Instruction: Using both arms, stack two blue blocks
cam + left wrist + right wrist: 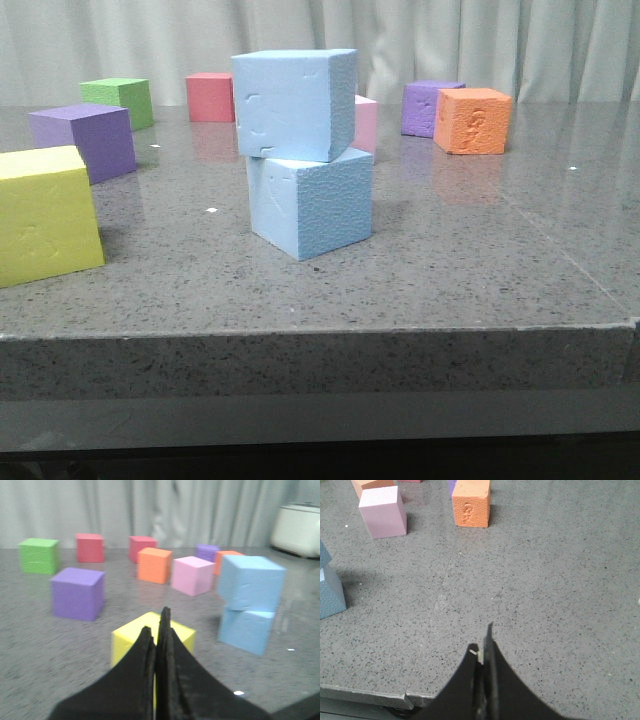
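Both end effectors (159,630) (485,647) closed, empty.

upper blue block (292,103): foam look, matt, fairly smooth faces with dents and chips. lower blue block (312,205): foam, matt, pebbled grainy faces. table (480,250): grey speckled stone-like top, polished, faint reflections of cubes. orange cube (471,503): rough grainy foam, embossed mark on one face. pink cube (383,511): finely speckled matt foam. yellow cube (42,213): matt foam, slight dents. left gripper (159,652) and right gripper (483,652): black, matt, plastic-like fingers. curtain (500,45): pale cloth, soft folds.
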